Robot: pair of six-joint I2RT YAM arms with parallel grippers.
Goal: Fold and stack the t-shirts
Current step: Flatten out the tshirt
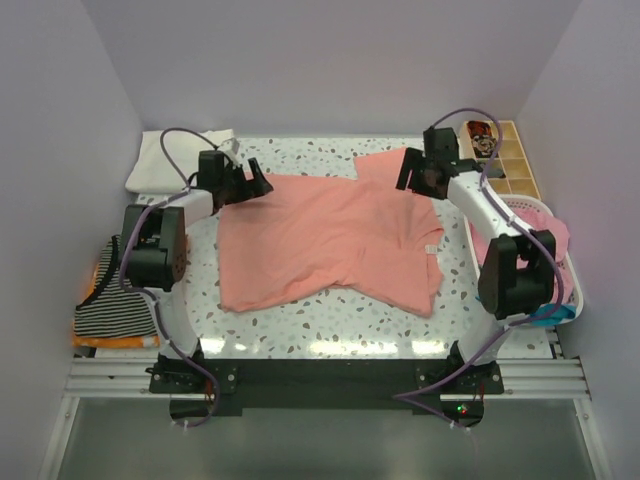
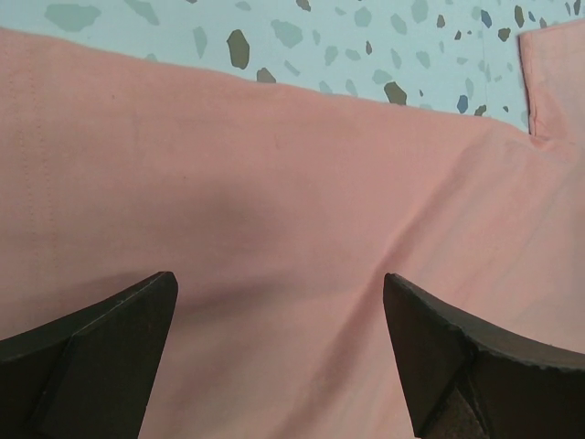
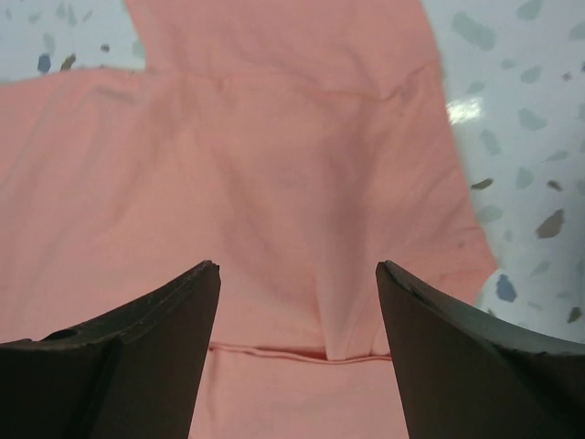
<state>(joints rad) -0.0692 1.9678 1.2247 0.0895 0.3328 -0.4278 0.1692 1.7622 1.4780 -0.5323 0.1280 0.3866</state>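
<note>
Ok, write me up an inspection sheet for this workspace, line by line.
Surface: speckled table, no spills seen.
Job's things: salmon t-shirt spread flat, unfolded; striped shirt left of the table; white cloth far left; pink cloth in the basket.
Clutter: compartment tray, far right.
Grippers: left gripper and right gripper open over the salmon t-shirt, holding nothing.
Cables: purple cables looping off both arms.
Surroundings: plain walls.

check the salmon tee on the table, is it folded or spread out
Spread out, not folded: the salmon t-shirt lies open across the table, one sleeve sticking out at the far side, only lightly creased.
</note>
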